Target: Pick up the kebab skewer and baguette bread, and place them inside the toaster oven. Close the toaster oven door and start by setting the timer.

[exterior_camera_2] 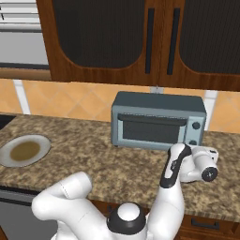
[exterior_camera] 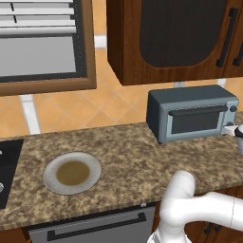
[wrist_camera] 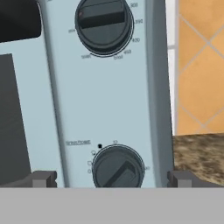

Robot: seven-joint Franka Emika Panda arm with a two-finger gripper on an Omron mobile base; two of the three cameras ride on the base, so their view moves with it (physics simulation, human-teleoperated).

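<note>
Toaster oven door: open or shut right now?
Shut. The toaster oven door stands upright, flush with the toaster oven front, handle along its top edge. The end effector is open at the lower knob.

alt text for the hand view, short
Close-up of the toaster oven control panel: the open gripper straddles the lower knob, fingertips either side. An upper knob sits above, dark door glass left, orange tiles right.
</note>
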